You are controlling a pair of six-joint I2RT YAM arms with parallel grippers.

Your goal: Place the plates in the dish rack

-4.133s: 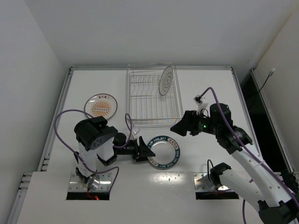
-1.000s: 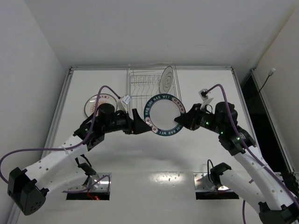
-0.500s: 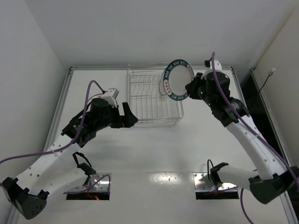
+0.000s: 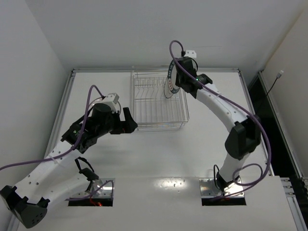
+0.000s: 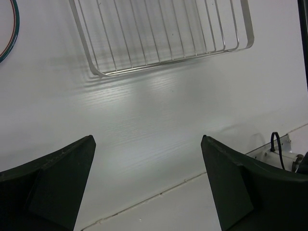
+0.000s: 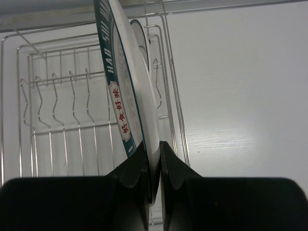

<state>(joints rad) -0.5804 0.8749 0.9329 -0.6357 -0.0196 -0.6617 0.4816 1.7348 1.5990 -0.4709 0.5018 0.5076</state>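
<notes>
**A:** Left wrist cam: left fingers [image 5: 57, 183] apart, nr rack [image 4: 151, 103] near-left corner. Right?

**B:** Right fingers [image 6: 130, 192] clamped on blue-rim plate [image 6: 118, 96], upright over rack's far-right end, beside plain plate [image 6: 147, 67]. Next, prob: lower in, let go.

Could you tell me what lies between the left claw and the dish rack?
The left wrist view shows only bare table between left claw and dish rack.

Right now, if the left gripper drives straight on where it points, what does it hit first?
Probably the bare table, just short of the dish rack and its near rail. The left gripper is open and angled down, and depth is hard to judge.
</notes>
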